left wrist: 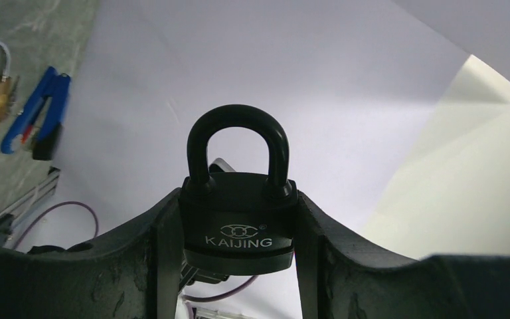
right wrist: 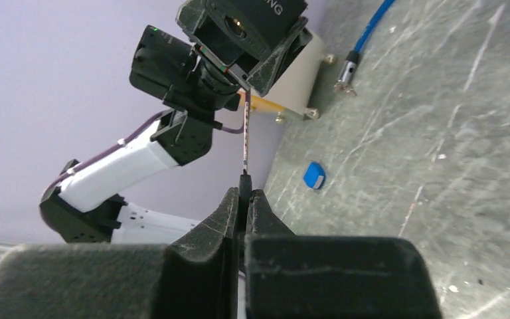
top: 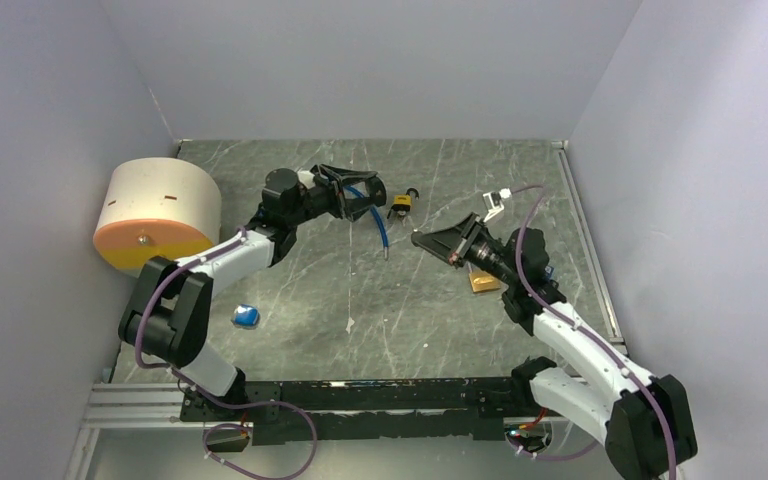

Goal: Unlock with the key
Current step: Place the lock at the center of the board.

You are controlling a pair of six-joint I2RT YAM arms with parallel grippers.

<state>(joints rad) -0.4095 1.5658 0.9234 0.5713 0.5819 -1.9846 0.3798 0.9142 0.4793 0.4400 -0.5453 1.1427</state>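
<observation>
My left gripper (top: 370, 196) is raised over the back middle of the table, shut on a black KAIJING padlock (left wrist: 238, 222). The padlock's shackle (left wrist: 238, 126) is closed, and its keyhole end (right wrist: 237, 25) faces my right gripper. My right gripper (top: 422, 239) is shut on a thin key (right wrist: 245, 136), whose blade points at the padlock. The key's tip stops a little short of the lock body and off to one side of the keyhole. In the right wrist view the jaws (right wrist: 244, 193) pinch the key's head.
A yellow-and-black padlock (top: 401, 205) and a blue cable (top: 381, 222) lie between the grippers. A brass padlock (top: 483, 282) lies by the right arm. A small blue object (top: 246, 316) is at front left. A cream drum with an orange face (top: 156, 212) stands at the left.
</observation>
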